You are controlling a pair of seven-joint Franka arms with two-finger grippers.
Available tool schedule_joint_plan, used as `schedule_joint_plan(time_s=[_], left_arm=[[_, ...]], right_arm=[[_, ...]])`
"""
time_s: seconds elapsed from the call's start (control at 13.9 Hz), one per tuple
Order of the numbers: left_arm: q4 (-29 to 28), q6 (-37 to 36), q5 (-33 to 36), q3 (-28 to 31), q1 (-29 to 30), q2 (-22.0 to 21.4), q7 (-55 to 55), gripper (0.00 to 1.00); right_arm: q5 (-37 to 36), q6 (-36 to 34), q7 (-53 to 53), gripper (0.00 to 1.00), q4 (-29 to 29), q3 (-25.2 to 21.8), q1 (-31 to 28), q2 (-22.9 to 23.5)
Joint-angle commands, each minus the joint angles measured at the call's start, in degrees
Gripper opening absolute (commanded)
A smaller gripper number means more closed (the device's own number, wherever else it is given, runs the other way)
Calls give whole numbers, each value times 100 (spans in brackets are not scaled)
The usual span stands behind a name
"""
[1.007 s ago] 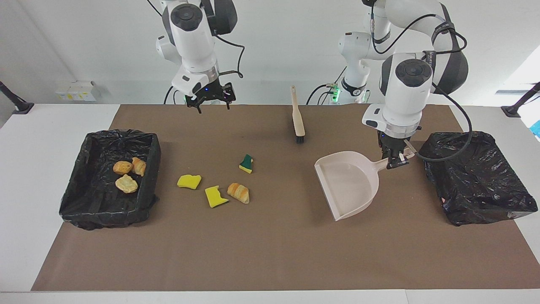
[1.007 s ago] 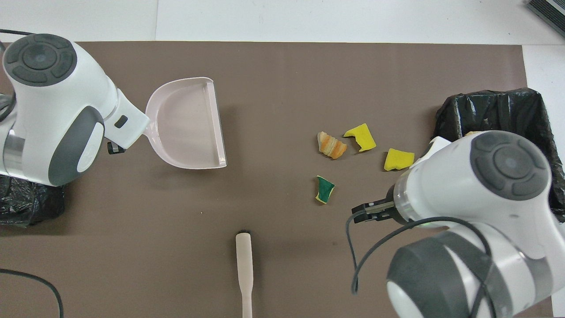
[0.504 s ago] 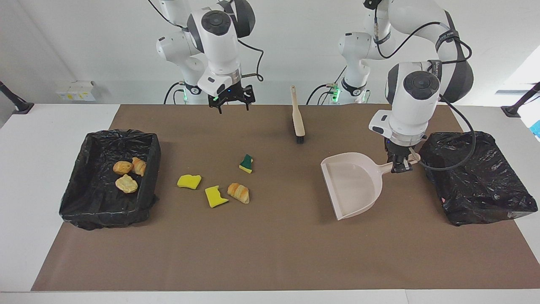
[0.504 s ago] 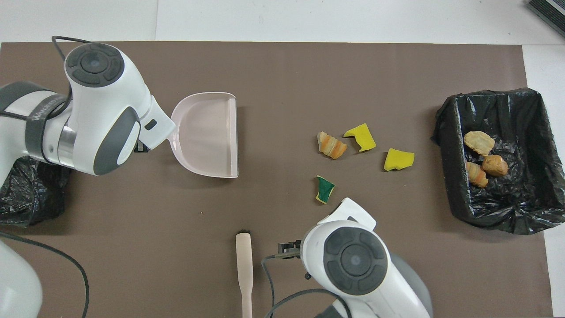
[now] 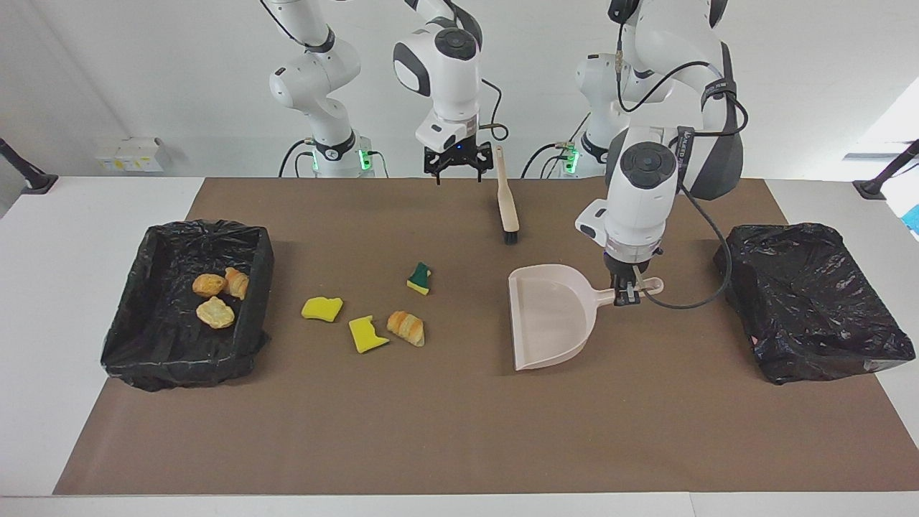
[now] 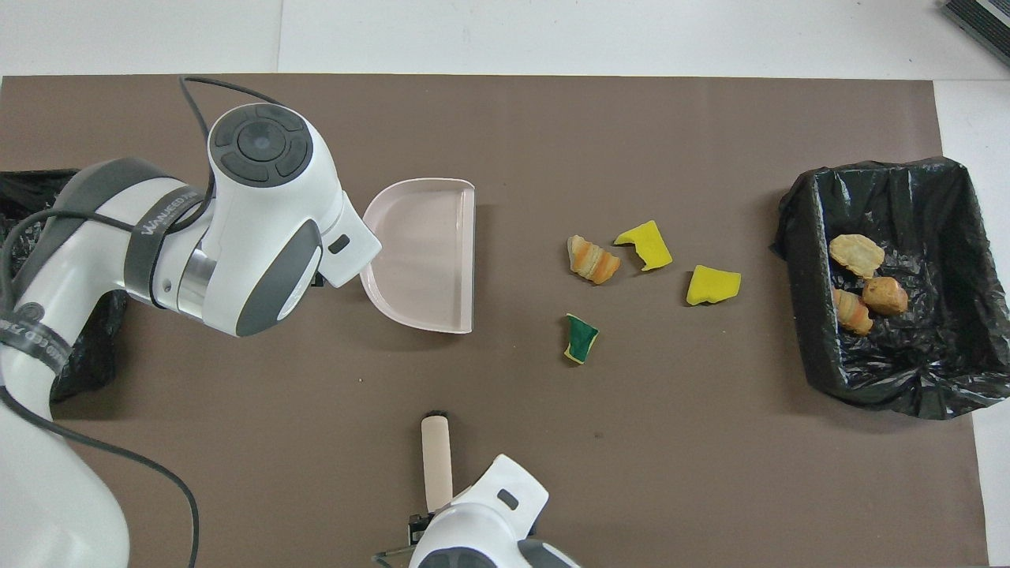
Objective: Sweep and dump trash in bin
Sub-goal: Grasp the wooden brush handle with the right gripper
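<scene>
left claw (image 5: 627, 296): clamped on dustpan (image 5: 549, 316) handle
right claw (image 5: 452, 166): fingers spread, empty, beside brush (image 5: 506, 197) handle

I am working in a robotics lab. Two white arms are mounted at a white table (image 5: 43, 237) covered by a brown mat (image 5: 467, 431), before a bare white wall (image 5: 143, 72), with loose cables trailing.

White table (image 5: 43, 301) under brown mat (image 5: 474, 424), plain white wall (image 5: 143, 64).
</scene>
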Motion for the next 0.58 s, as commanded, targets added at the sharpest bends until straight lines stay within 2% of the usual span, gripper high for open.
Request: schedule_joint_plan(time_s=[0.0,0.22,0.29,0.5], left_arm=[[-583,434,13,87,-94,-351,-60,0],[-751,469,4,78,-59,-422,-51,0],[-873,495,4,78,-59,-466,-69,0],[-1540,1100,4,78,-33,-773,-78,0]], right_arm=[[117,344,434,100,-16,-39,451,385],[144,406,567,100,-69,-13,584,404],[196,415,558,97,-104,-4,602,395],[319,423,479,74,-166,-4,602,403]])
